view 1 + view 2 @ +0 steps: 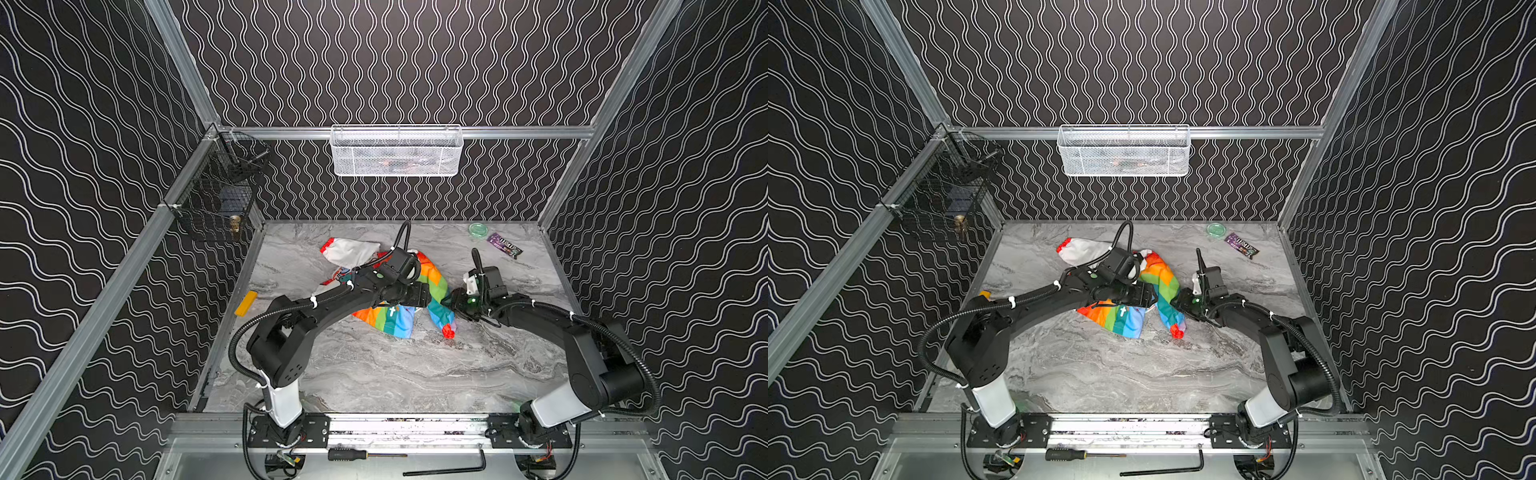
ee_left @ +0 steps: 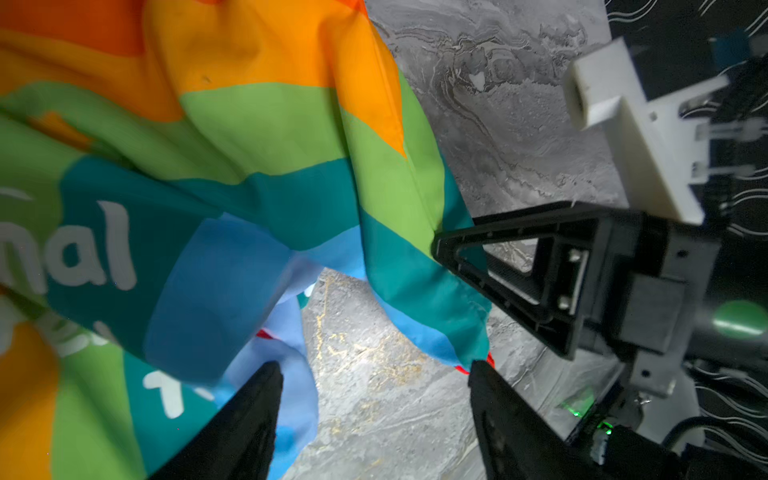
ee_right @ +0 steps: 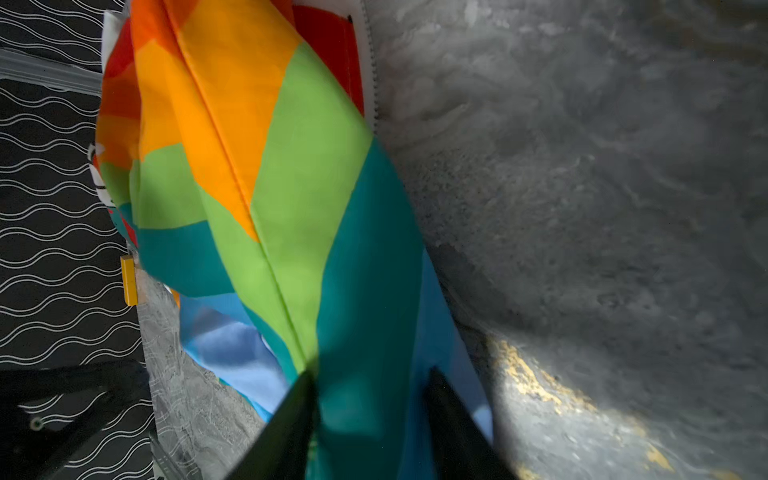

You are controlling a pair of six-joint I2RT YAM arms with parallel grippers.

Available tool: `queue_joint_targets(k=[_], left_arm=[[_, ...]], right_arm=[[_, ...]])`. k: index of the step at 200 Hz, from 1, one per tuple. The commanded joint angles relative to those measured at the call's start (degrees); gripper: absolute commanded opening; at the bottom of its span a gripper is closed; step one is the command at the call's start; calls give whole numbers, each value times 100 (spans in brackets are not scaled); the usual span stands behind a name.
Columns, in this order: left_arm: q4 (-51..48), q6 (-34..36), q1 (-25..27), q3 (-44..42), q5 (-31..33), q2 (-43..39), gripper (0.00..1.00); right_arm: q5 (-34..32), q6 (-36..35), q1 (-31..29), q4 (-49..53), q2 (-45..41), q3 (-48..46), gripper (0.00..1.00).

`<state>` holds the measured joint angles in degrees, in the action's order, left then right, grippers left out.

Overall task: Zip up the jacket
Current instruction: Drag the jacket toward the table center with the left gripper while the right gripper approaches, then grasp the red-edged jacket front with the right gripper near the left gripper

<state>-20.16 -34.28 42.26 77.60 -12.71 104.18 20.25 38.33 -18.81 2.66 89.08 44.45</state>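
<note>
Rainbow-striped cloth, thin and limp: the jacket [image 1: 432, 276] lies bunched in the middle of the table [image 1: 374, 365], a little toward the far side. A white sleeve [image 1: 351, 251] trails off to the far left and a red cuff [image 1: 447, 331] points near.

The left gripper [image 2: 374, 370] hangs low over the heap with its jaws wide apart and nothing between them. Blue cloth lies just beside one finger [image 2: 266, 386].

The right gripper [image 3: 370, 374] comes in from the right edge of the heap with a teal fold between its jaws, which stand partly apart. The cloth puckers at one fingertip [image 3: 305, 374], but I cannot tell whether it is truly pinched.

By my judgement the jacket weighs almost nothing and holds no shape. It will drape, slide and fold over itself wherever it is lifted, and the smooth weave may slip out of a shallow pinch.

Grabbing loose panels only drags the heap. The better holds are the stiffer parts: the hem corners at the foot of the opening and the tape along the zip [image 3: 372, 83], whose white teeth show at the red edge in the right wrist view. I cannot see the slider or the pull. The fronts probably need spreading flat before the two zip ends can be brought together.
</note>
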Motion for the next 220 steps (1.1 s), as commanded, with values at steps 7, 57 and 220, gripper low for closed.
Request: queue_joint_targets(k=[7, 57, 220], left_arm=[[430, -603, -55, -22, -336, 161, 74], [866, -913, -305, 113, -858, 411, 75], [488, -526, -1301, 250, -1290, -131, 0]], right_arm=[[34, 166, -60, -402, -203, -117, 23], [338, 195, -288, -537, -551, -149, 16], [476, -238, -1024, -212, -484, 949, 54]])
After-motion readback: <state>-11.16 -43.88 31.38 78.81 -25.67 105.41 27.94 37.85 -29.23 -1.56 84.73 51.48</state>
